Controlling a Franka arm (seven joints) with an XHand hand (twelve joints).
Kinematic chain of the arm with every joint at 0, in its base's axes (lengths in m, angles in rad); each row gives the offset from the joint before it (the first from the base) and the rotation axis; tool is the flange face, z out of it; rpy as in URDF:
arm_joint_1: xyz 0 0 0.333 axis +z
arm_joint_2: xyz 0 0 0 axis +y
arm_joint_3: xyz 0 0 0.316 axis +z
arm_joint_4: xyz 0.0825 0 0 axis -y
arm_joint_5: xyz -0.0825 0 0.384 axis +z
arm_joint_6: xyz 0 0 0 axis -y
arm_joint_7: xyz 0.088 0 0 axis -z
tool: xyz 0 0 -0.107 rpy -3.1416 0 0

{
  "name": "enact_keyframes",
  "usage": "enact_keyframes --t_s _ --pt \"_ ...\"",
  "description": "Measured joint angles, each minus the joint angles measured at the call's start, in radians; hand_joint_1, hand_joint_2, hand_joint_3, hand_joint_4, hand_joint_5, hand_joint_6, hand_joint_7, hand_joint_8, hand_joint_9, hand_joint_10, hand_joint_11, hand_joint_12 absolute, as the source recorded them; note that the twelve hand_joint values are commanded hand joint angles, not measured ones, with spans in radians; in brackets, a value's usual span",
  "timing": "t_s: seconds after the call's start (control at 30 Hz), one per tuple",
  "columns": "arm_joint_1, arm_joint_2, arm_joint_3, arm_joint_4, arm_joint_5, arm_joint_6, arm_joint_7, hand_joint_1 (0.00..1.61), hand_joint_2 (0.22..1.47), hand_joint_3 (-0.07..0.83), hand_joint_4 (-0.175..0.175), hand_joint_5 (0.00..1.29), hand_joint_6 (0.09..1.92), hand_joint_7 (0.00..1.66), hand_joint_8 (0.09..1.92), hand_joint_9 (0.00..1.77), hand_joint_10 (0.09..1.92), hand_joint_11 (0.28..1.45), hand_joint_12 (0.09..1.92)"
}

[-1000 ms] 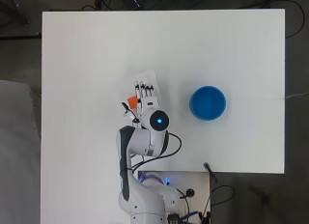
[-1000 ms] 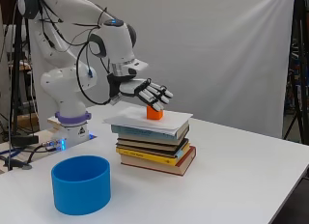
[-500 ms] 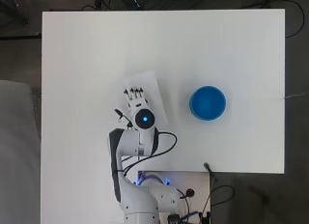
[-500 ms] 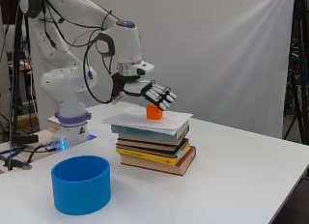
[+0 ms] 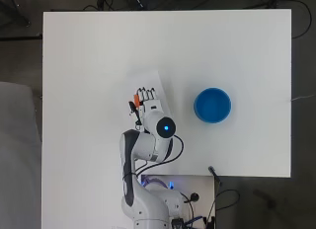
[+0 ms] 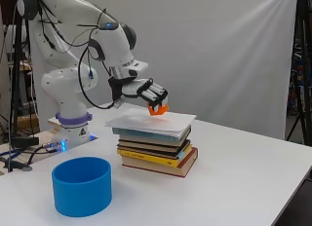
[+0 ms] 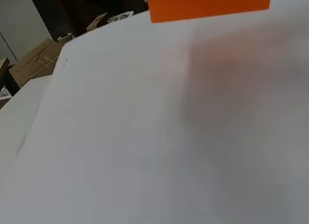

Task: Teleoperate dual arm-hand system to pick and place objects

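A small orange block (image 6: 158, 109) sits between the curled fingers of the black and white hand (image 6: 144, 89), at or just above the white top cover (image 6: 161, 122) of a stack of books (image 6: 158, 153). From overhead the hand (image 5: 147, 97) hangs over the near part of the stack, and only a sliver of the orange block (image 5: 135, 98) shows at its left side. In the wrist view the orange block (image 7: 208, 5) is very close, with the white cover (image 7: 120, 137) spread out beneath it. A blue round bowl (image 5: 212, 105) stands on the table to the right of the stack.
In the side view the blue bowl (image 6: 82, 185) stands in front of the books, near the table's front edge. The white table (image 5: 98, 56) spreads out round the stack. Cables and the arm's base (image 5: 148, 199) lie at the near edge.
The fingers, spread over the orange block before, have curled round it. The wrist has turned and the block sits slightly higher than it did on the cover.
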Motion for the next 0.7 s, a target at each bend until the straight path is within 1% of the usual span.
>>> enact_keyframes --t_s 0.03,0.07,0.1,0.13,0.17,0.2,0.23,0.27,0.33,0.37,0.4,0.43,0.47,0.5,0.53,0.57,0.6,0.7 --pt "0.0 -0.001 -0.003 0.023 -0.007 -0.017 -0.007 0.68 1.26 -0.007 0.058 0.48 0.93 0.52 1.34 0.67 1.35 0.59 0.7" --pt "-0.001 0.001 -0.003 0.053 -0.021 -0.037 -0.008 0.61 1.23 -0.005 0.07 0.53 0.64 0.55 1.15 0.7 1.17 0.65 0.45" --pt "-0.001 0.005 0.001 0.092 -0.041 -0.064 0.002 0.59 1.21 -0.003 0.075 0.58 0.42 0.59 1.06 0.75 1.13 0.71 0.35" --pt "-0.002 0.009 0.005 0.134 -0.06 -0.091 0.024 0.6 1.2 -0.002 0.077 0.64 0.27 0.63 1.05 0.79 1.18 0.71 0.47" --pt "-0.003 0.013 0.009 0.178 -0.078 -0.117 0.051 0.61 1.19 -0.001 0.079 0.67 0.17 0.65 1.08 0.82 1.27 0.67 0.71" --pt "-0.004 0.019 0.011 0.225 -0.094 -0.144 0.078 0.63 1.19 0.0 0.081 0.69 0.11 0.66 1.12 0.84 1.35 0.63 0.92" --pt "-0.005 0.027 0.011 0.271 -0.109 -0.172 0.101 0.64 1.18 0.0 0.084 0.71 0.09 0.66 1.15 0.84 1.41 0.6 1.06" --pt "-0.006 0.037 0.012 0.323 -0.126 -0.201 0.122 0.65 1.18 0.0 0.087 0.72 0.09 0.66 1.18 0.84 1.45 0.58 1.16" --pt "-0.008 0.055 0.012 0.422 -0.161 -0.26 0.156 0.66 1.18 0.0 0.089 0.73 0.09 0.66 1.2 0.84 1.49 0.56 1.23" --pt "-0.009 0.063 0.011 0.466 -0.175 -0.291 0.171 0.58 1.15 -0.003 0.089 0.6 0.09 0.54 0.85 0.68 1.08 0.5 0.9" --pt "-0.011 0.071 0.011 0.508 -0.19 -0.322 0.186 0.51 1.13 -0.002 0.091 0.5 0.09 0.47 0.51 0.59 0.66 0.48 0.55" --pt "-0.012 0.08 0.008 0.544 -0.202 -0.351 0.203 0.38 1.09 -0.005 0.094 0.38 0.09 0.4 0.27 0.52 0.37 0.47 0.31" --pt "-0.014 0.091 0.002 0.576 -0.21 -0.379 0.221 0.23 0.99 -0.012 0.093 0.22 0.09 0.24 0.14 0.39 0.19 0.45 0.16" --pt "-0.015 0.1 -0.004 0.602 -0.215 -0.403 0.238 0.12 0.9 -0.015 0.095 0.12 0.09 0.13 0.09 0.26 0.09 0.43 0.09" --pt "-0.015 0.105 -0.008 0.621 -0.217 -0.42 0.249 0.06 0.83 -0.016 0.097 0.06 0.09 0.07 0.09 0.19 0.09 0.42 0.09" --pt "-0.016 0.107 -0.012 0.627 -0.215 -0.424 0.25 0.03 0.8 -0.016 0.103 0.03 0.09 0.03 0.09 0.18 0.09 0.43 0.09" --pt "-0.017 0.107 -0.014 0.622 -0.213 -0.417 0.246 0.01 0.79 -0.01 0.108 0.02 0.09 0.04 0.09 0.21 0.09 0.44 0.09" --pt "-0.02 0.084 -0.015 0.541 -0.209 -0.358 0.228 0.0 0.83 0.009 0.107 0.07 0.09 0.13 0.09 0.32 0.09 0.47 0.09"
